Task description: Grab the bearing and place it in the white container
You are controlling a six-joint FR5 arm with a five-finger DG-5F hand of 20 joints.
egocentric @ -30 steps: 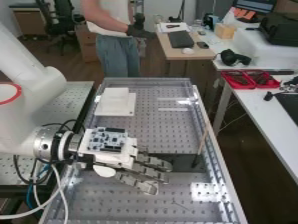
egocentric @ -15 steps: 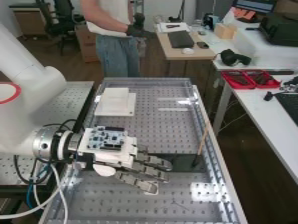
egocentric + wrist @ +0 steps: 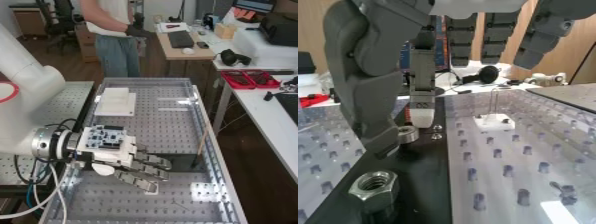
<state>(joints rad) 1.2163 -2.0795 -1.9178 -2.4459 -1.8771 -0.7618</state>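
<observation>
The robot's hand [image 3: 148,170] holds its fingers apart and nearly straight above a black block [image 3: 426,162], where 1 bearing [image 3: 408,134] sits between the 2 long edges, near the thumb.

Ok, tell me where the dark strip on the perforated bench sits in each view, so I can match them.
High view: the dark strip shows between the hand and the bench's right side rail.
Wrist view: the strip runs away from the camera, past the thumb, with a silver nut above its nearer part.
Shared landmark: the hand, next to the strip in both.
</observation>
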